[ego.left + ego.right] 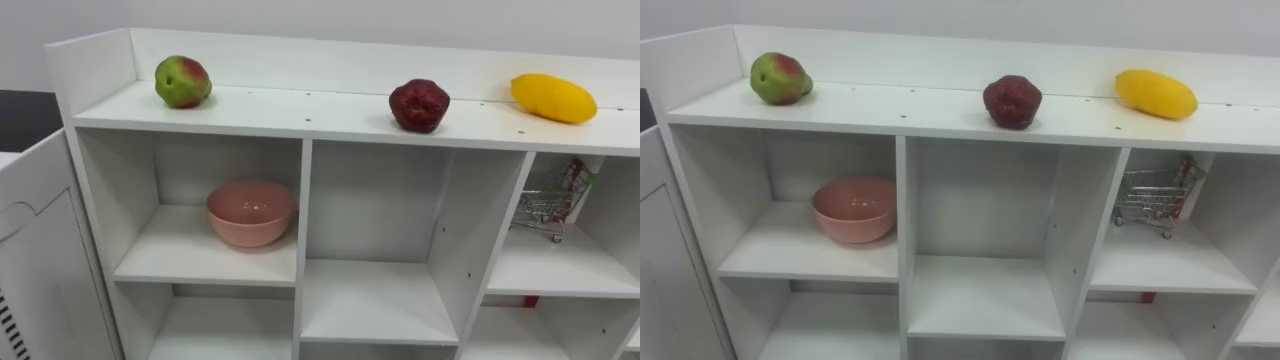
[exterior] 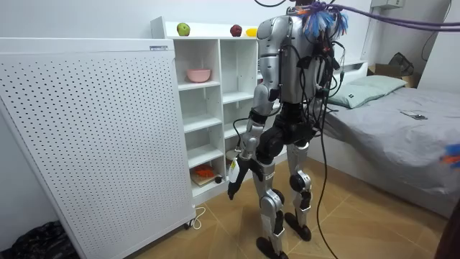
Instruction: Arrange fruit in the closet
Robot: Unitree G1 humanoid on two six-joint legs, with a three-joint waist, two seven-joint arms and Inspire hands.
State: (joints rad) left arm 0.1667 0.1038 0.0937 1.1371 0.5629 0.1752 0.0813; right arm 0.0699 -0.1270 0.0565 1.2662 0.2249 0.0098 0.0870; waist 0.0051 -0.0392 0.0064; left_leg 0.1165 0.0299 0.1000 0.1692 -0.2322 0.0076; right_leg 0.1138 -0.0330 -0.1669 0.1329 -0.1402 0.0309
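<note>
Fruits (image 1: 419,105) atop closet (image 1: 310,120); bowl (image 1: 250,212) inside.

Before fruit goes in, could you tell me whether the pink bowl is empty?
Empty: the pink bowl stands upright, its visible inside bare.

White perforated panel (image 2: 93,137), wooden floor (image 2: 359,223), grey-covered bed (image 2: 402,137) and pale wall (image 2: 72,18)
</note>
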